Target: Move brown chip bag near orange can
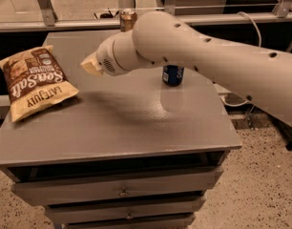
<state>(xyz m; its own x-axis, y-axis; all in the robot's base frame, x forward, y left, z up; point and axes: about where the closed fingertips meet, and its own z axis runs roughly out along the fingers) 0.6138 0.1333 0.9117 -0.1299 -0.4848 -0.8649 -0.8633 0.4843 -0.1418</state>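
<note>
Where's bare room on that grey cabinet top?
Bare: front of grey cabinet top, right of crinkly brown chip bag; rear strip between bag and small orange metal can. Crowded: around the blue metal can under the arm; gripper hovers just right of the bag.
</note>
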